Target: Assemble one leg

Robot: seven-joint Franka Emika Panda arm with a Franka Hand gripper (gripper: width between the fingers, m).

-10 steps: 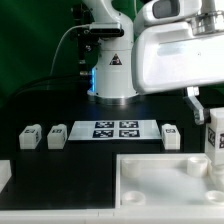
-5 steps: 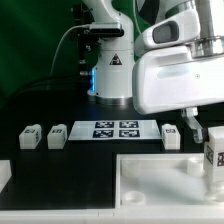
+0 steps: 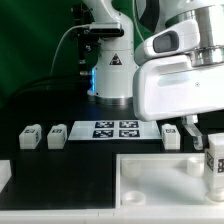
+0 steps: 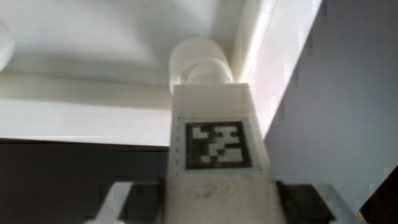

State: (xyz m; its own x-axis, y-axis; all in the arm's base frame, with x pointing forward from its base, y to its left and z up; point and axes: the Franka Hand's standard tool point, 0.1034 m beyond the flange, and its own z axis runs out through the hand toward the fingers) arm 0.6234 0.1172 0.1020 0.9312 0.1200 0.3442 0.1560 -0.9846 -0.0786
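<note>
1. Looking at the lower right of the exterior frame, you find the two-finger gripper [image 4: 217, 203] clamped on the small white plastic block-like leg [image 3: 214, 160].
2. Note that this leg stands upright over the near right corner of the large white rimmed panel [image 3: 150, 172]; you cannot tell whether they touch.
3. Note three spare legs [image 3: 57, 134] on the black table [image 3: 40, 100], flanking the flat white marker board [image 3: 115, 129].

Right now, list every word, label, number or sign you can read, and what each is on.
Warning triangle on the arm base: symbol inside too small to read.
Square tag on the leg: a pattern, no letters.
Four tags on the marker board: patterns, no letters.
No words or numbers readable.
</note>
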